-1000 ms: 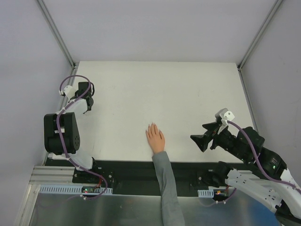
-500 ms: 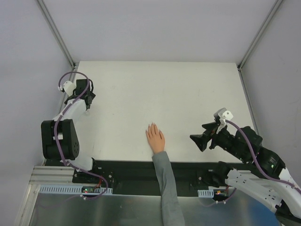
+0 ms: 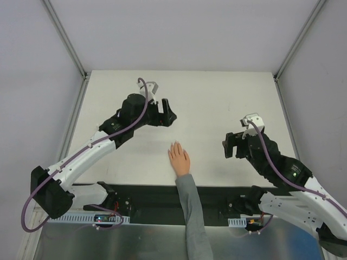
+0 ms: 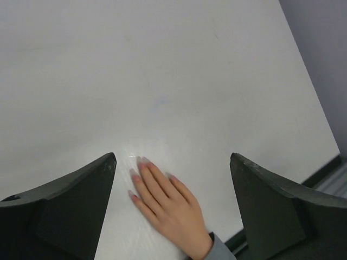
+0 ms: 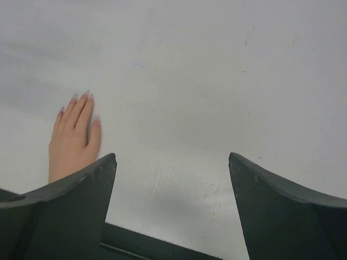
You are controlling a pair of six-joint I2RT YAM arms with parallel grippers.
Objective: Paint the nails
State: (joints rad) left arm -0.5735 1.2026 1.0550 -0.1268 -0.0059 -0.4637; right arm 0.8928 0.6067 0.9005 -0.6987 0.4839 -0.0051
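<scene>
As I look across from the left side, the left arm's black two-finger gripper (image 3: pixel 165 116) hangs above the white matte tabletop (image 3: pixel 227 92), out beyond the hand's fingertips and a little to their left. Its own camera shows the two dark fingers (image 4: pixel 65 206) spread wide with nothing between them — only bare table and, lower in the gap, the hand.

That pale peach-pink hand (image 3: pixel 179 159) lies flat, palm down, near the front edge of the table, about midway between the two arms. Its fingers are together and point away from the bases, and a grey fabric sleeve (image 3: pixel 191 216) runs back off the near edge. The nails (image 4: pixel 142 160) are long and pointed at the fingertips, a shade pinker than the skin in the wrist views; from overhead I can just make them out.

Over to the right, the right arm's black gripper (image 3: pixel 230 146) sits level with the hand and well apart from it, pointing toward it. Its fingers (image 5: pixel 282 211) too stand wide open and hold nothing — the hand shows at the left of that camera's view, past the tip of the left-hand finger.
</scene>
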